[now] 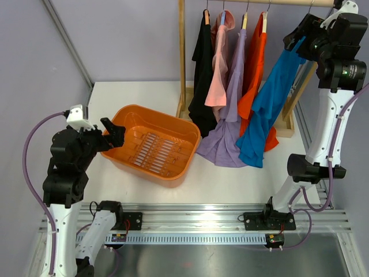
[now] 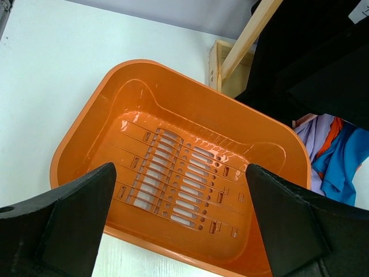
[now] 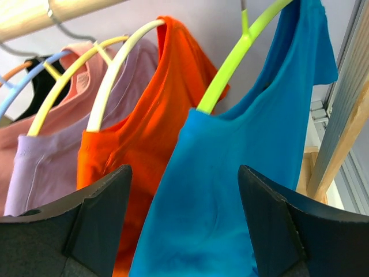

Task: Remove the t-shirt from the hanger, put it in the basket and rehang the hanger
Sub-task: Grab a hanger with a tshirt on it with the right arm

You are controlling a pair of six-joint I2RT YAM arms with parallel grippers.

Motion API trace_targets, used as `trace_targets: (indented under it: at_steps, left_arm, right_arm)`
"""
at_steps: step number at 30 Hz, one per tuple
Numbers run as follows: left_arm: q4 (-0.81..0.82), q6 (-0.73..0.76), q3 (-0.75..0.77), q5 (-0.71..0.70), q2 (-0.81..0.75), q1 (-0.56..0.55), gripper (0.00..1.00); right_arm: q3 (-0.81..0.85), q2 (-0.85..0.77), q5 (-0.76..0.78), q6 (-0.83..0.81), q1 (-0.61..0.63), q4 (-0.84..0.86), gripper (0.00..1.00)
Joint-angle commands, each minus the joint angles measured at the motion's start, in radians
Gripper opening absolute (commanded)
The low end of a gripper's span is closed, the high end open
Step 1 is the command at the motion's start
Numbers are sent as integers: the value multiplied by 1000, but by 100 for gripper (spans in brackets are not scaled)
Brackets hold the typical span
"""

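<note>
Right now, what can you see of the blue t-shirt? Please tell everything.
The blue t-shirt is soft, short-sleeved cloth, creased, hanging from a yellow-green hanger at the right end of the wooden rail. Its hem drapes leftward across the orange shirt, down toward the table. The right pincer stands open about its shoulder; whether it touches, I cannot tell.

Orange shirt [image 3: 144, 115] and wooden post [image 3: 346, 147] flank the blue t-shirt [image 3: 230, 173]

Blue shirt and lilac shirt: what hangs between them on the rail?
Only the orange shirt, on its pale hanger; clearest in the right wrist view.
</note>
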Motion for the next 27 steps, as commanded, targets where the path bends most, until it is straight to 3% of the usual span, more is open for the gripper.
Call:
trace_targets:
  at_steps: [1,9,13,21,25,27]
  left_arm:
    - [60,-19,-10,16,1,4,99]
    - [75,-29,-26,21,12,4,99]
    - [91,-36,-40,33,12,4,99]
    - [106,-45,-56,56,11,4,99]
    - [130,-52,-71,100,6,4,99]
    - [150,-57,-80,151,4,4,99]
  right_arm:
    - [29,18,48,37,-2,99,80]
    - [23,81,93,-9,1,105,74]
    - [6,79,111,-35,0,109,62]
    - [-109,-16,148,-124,-10,169,16]
    - [-129,-39,99,-130,-71,160,0]
    - [-136,-50,44,-136,-131,154,0]
